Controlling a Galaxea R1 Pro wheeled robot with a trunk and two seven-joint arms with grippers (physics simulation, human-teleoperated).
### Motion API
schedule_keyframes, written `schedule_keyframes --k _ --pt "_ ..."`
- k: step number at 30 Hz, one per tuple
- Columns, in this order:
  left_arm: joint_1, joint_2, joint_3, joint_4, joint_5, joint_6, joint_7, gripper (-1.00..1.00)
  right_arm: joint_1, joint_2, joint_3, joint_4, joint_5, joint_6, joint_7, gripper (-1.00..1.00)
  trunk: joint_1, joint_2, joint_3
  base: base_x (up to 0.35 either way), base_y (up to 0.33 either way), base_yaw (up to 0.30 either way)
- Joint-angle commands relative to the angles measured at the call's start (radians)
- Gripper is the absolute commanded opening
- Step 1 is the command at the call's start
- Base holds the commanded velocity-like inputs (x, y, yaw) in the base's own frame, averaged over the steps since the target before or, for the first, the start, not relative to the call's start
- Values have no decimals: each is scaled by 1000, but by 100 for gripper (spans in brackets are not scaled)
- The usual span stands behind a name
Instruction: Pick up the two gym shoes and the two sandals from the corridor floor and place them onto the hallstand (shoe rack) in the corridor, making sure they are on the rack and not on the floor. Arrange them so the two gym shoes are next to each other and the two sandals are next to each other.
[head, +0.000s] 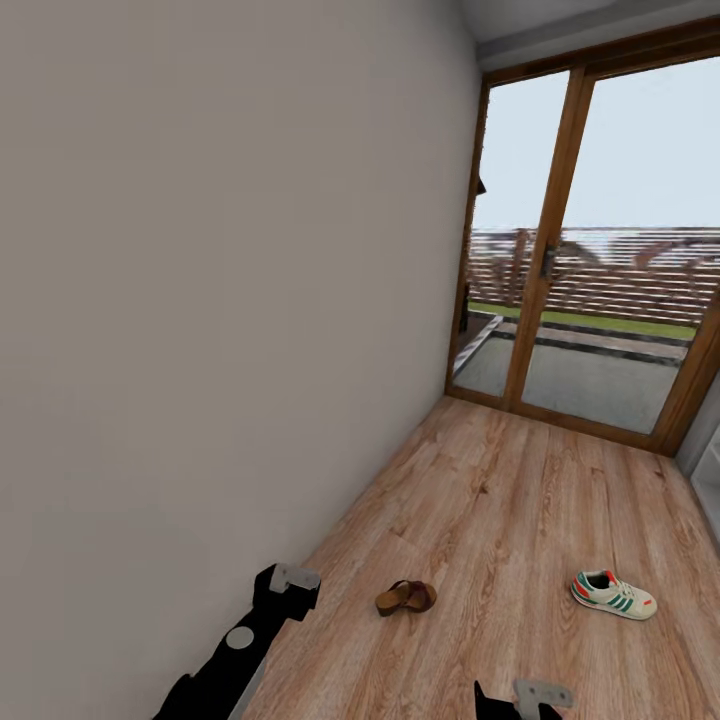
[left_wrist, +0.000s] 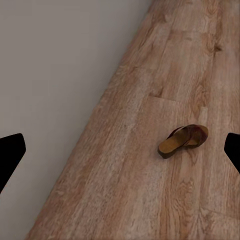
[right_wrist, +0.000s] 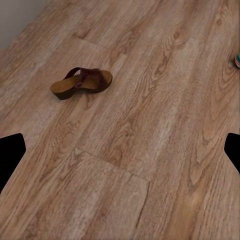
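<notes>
Both arms are seen low in the head view: the left gripper (head: 290, 580) beside the wall (head: 220, 300), the right gripper (head: 535, 697) at the frame edge. One sandal (head: 406, 597) and one gym shoe (head: 613, 594) are seen well apart on the corridor floor (head: 500, 500).

From the left wrist, widely parted fingertips (left_wrist: 11, 155) are shown, with the sandal (left_wrist: 184, 140) lying ahead.

From the right wrist, spread fingertips (right_wrist: 10, 155) are shown, the sandal (right_wrist: 82, 83) lying beyond them.

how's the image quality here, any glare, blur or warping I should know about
Head view: wide-angle warping bows the wall and tilts the glass door, whose sky panes are washed out; the sandal and gym shoe look soft. Left wrist view: even light, sandal casts hardly any shadow. Right wrist view: floor grain is slightly smeared.
</notes>
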Motion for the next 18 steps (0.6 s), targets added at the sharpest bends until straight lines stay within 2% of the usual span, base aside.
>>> schedule_keyframes --k 1,11,18 --pt "0 0 3 0 -10 -7 -2 100 0 1 -3 -1 -7 -2 -4 100 0 -1 -1 0 0 0" --pt "1 0 0 0 -10 -11 -2 100 0 0 -5 2 -7 -3 -4 100 0 -1 -1 35 0 -15" --pt "1 -1 -2 0 -10 -10 -3 100 0 0 -5 4 -8 -3 -4 100 0 -1 -1 176 55 -206"
